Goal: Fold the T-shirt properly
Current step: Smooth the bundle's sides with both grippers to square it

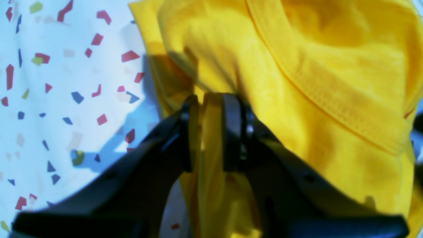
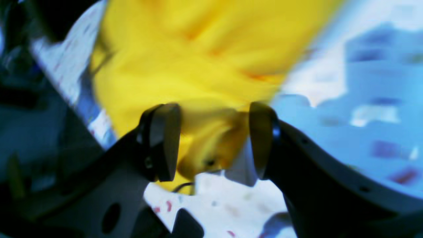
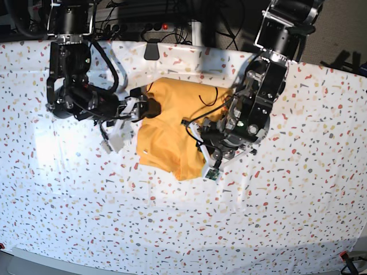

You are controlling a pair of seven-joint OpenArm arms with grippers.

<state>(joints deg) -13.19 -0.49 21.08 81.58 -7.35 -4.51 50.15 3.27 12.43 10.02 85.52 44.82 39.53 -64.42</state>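
The yellow T-shirt [image 3: 169,137] lies crumpled in the middle of the speckled cloth. In the left wrist view my left gripper [image 1: 210,132] is shut on a thin fold of the T-shirt [image 1: 330,66], next to the ribbed neck band. In the base view the left gripper [image 3: 198,130] sits at the shirt's right side. My right gripper [image 3: 148,106] is at the shirt's upper left edge. In the blurred right wrist view the right gripper [image 2: 214,142] has its jaws well apart with nothing held between them and the T-shirt [image 2: 198,49] below.
A white cloth with coloured specks [image 3: 86,217] covers the whole table. A dark object [image 3: 152,51] lies at the back edge, with cables and a power strip [image 3: 155,26] behind it. Both arm bases stand at the far side.
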